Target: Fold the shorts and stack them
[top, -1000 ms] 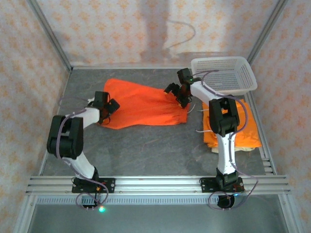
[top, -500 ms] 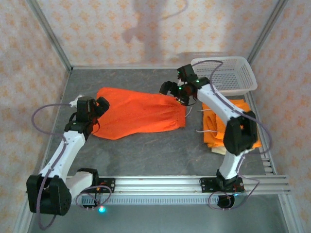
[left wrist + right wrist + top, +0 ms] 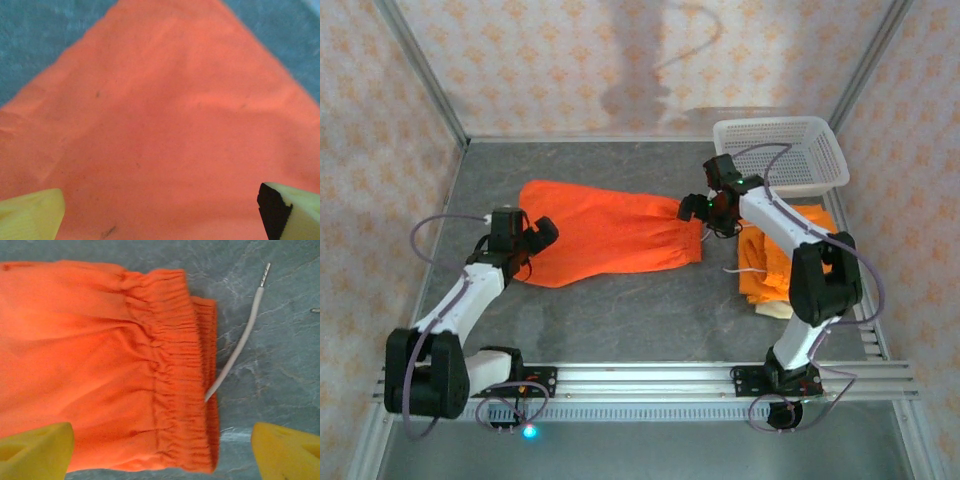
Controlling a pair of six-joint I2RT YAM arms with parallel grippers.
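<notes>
One pair of bright orange shorts [image 3: 610, 232] lies spread flat across the middle of the table. My left gripper [image 3: 542, 232] hangs open over its left end; orange cloth [image 3: 160, 110] sits under the yellow fingertips [image 3: 30, 215]. My right gripper [image 3: 698, 208] is open at the right end. Its yellow fingertips [image 3: 35, 450] straddle the gathered elastic waistband [image 3: 175, 390], and a white drawstring [image 3: 240, 340] trails onto the table. At the right lies a folded stack [image 3: 800, 265], orange shorts on top with pale beige cloth [image 3: 775, 310] showing beneath.
A white mesh basket [image 3: 780, 150] stands at the back right, just behind the folded stack. Metal frame posts and patterned walls close in the table on three sides. Bare grey tabletop [image 3: 640, 310] stretches in front of the spread shorts.
The right gripper has moved right and nearer, up over the waistband end of the spread shorts. The left arm has stretched out, its gripper staying over the left end.
</notes>
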